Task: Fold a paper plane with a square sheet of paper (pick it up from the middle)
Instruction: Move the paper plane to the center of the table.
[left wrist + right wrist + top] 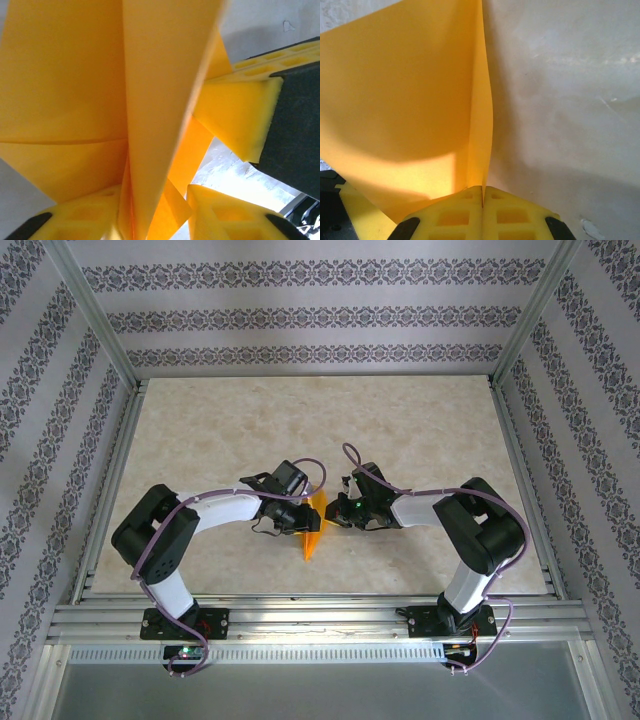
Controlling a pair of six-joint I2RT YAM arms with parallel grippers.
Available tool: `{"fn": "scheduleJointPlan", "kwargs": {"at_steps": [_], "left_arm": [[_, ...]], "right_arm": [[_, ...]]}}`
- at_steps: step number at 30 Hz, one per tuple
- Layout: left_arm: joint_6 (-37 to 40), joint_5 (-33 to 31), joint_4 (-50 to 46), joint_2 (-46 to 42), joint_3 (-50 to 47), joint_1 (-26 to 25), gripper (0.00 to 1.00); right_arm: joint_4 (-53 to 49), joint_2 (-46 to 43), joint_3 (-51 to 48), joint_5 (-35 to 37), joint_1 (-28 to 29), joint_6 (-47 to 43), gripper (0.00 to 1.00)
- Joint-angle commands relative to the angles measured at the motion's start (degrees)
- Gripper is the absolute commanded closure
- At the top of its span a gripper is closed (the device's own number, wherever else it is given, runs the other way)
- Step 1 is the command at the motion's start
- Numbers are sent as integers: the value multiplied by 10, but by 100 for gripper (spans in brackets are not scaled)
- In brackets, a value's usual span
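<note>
The orange paper (pixel 316 525) is a folded pointed wedge standing on edge between my two grippers, its tip toward the near edge of the table. My right gripper (pixel 483 192) is shut on a thin edge of the paper (pixel 405 100). My left gripper (pixel 155 200) stands open around the paper's folded layers (pixel 155 90); the layers lean against its left finger (pixel 80 220), and table shows between the paper and its right finger (pixel 225 210). From above, the left gripper (pixel 298 516) and right gripper (pixel 336 512) meet at the paper from either side. The right gripper's finger (pixel 235 115) presses the paper.
The marble-patterned table (pixel 430 430) stretches behind and to both sides of the arms. Aluminium frame rails (pixel 300 610) run along the near edge, and patterned walls (pixel 300 315) close in the back and sides.
</note>
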Motion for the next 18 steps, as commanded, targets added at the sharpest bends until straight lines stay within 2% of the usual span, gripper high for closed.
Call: {"fn": "scheduleJointPlan", "kwargs": {"at_steps": [1,12,18], "left_arm": [[19,-6,-16,17,18,-6,73],[48,-32,-58,40,51,-10,81],[53,-35,-66,53,59,-13,83]], "right_arm": [[9,1,1,-6,5,6,98],[12,4,-3,-5,5,7,97],[11,3,-3,-6,4,6,97]]}}
